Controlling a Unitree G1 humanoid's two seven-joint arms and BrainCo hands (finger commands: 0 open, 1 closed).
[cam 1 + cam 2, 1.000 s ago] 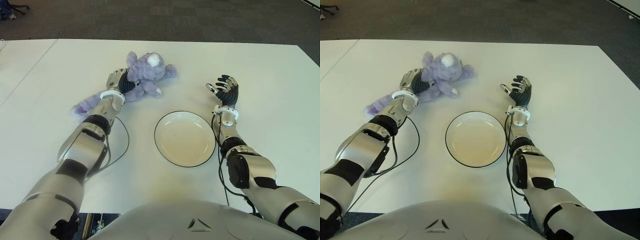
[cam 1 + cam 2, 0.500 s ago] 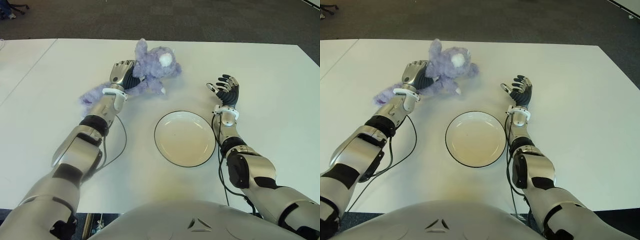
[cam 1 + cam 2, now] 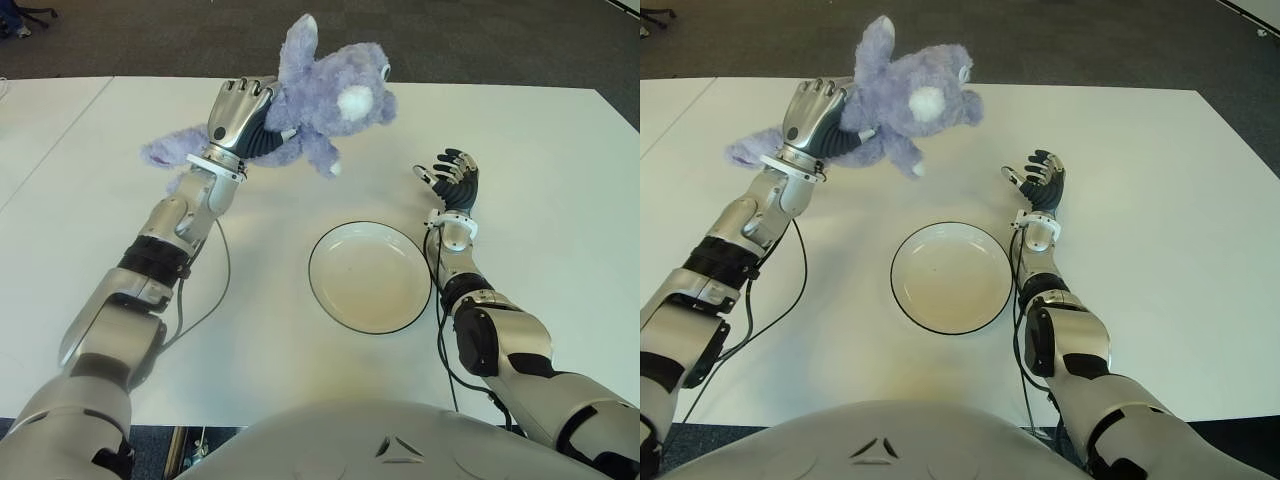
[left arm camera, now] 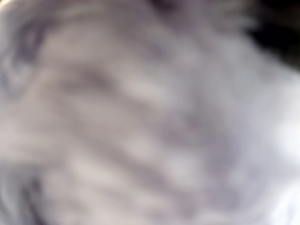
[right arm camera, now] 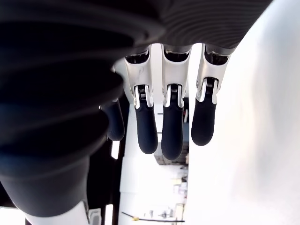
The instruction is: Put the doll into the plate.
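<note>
A fluffy purple doll with a white patch hangs in the air above the far left part of the white table. My left hand is shut on the doll's body, and its purple fur fills the left wrist view. The round white plate with a dark rim lies on the table nearer to me, below and to the right of the doll. My right hand shows just right of the plate, fingers spread and holding nothing.
A black cable loops on the table beside my left forearm. Dark carpet lies beyond the table's far edge. A seam to a second table runs along the left.
My left hand has lifted the doll off the table and carried it up and slightly to the right. The right hand and the plate have stayed where they were.
</note>
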